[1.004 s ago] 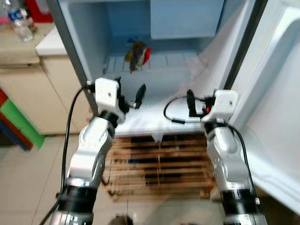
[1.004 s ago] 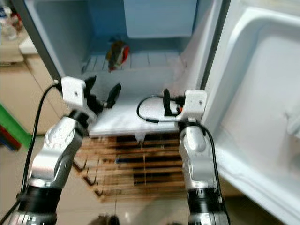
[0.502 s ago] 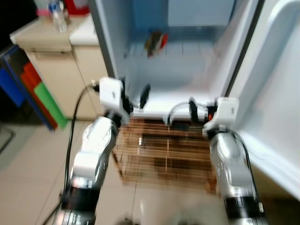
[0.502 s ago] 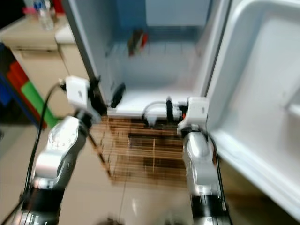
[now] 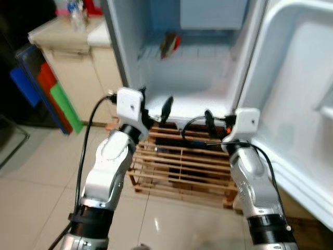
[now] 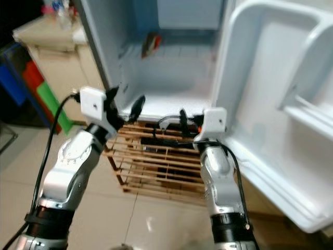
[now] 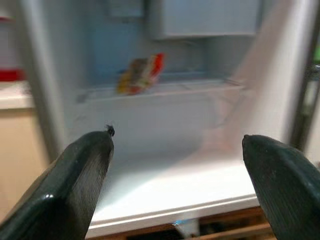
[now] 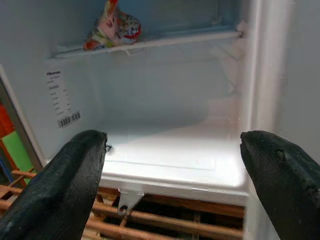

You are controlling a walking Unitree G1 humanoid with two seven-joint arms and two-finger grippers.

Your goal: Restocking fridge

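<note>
Fridge (image 5: 208, 99) stands open with one colourful snack packet (image 5: 170, 44) on its upper shelf, while left gripper (image 5: 155, 107) and right gripper (image 5: 216, 121) hover before it, fingers spread and empty, restocking seemingly barely begun.

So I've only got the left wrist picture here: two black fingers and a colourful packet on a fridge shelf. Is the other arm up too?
Observer: Yes. The right gripper is raised beside the left gripper, both in front of the open fridge, fingers spread, holding nothing.
Operator: Is there a door somewhere? I can't see one.
Observer: The fridge door stands swung wide open on the robot's right, and its moulded shelves look bare.
Operator: What's the fridge standing on?
Observer: A wooden slatted pallet on a tiled floor.
Operator: Anything next to it?
Observer: A beige cabinet on the robot's left, with bottles on top, too blurred to tell more.
</note>
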